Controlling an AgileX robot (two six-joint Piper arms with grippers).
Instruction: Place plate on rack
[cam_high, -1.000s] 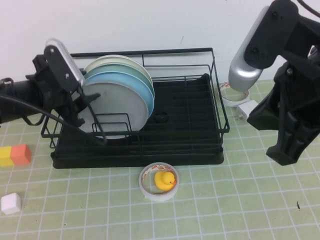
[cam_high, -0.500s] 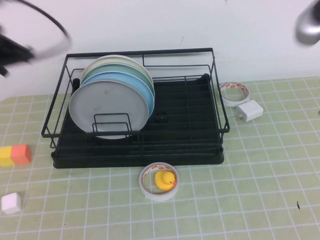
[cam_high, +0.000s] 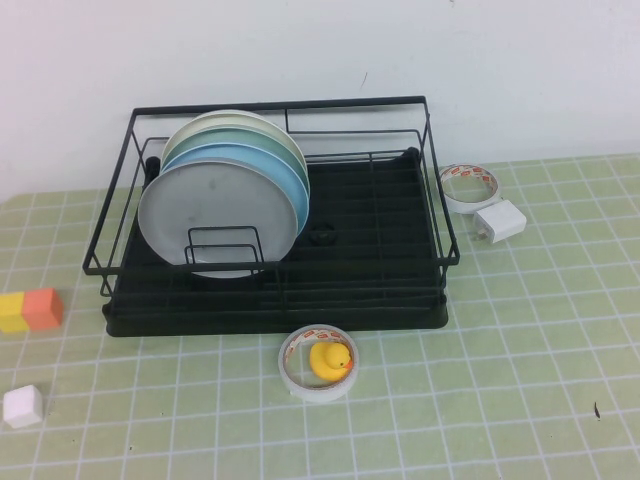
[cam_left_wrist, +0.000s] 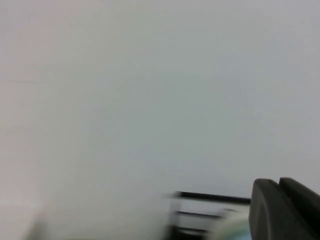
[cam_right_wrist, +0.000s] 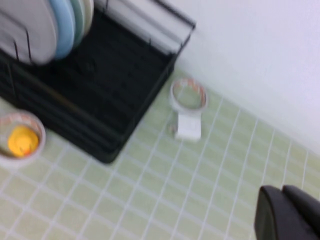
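The light-grey plate (cam_high: 215, 210) stands upright in the black wire rack (cam_high: 380, 290), at the front of a row with a light blue plate (cam_high: 290, 175) and pale plates behind it. Nothing holds it. Neither arm shows in the high view. In the left wrist view, my left gripper (cam_left_wrist: 279, 182) is shut and empty, facing the white wall above the rack's top wire (cam_left_wrist: 210, 197). In the right wrist view, my right gripper (cam_right_wrist: 282, 189) is shut and empty, high over the mat to the right of the rack (cam_right_wrist: 100, 85) and the plate (cam_right_wrist: 25, 27).
A tape roll with a yellow duck (cam_high: 328, 360) lies in front of the rack. Another tape roll (cam_high: 469, 185) and a white charger (cam_high: 500, 221) lie right of it. A yellow-orange block (cam_high: 28, 310) and a white cube (cam_high: 21, 406) sit at the left edge.
The left gripper, which was at the grey plate's edge, has pulled away up and left out of the high view. The right arm has also left that view. The plate stays in the rack.
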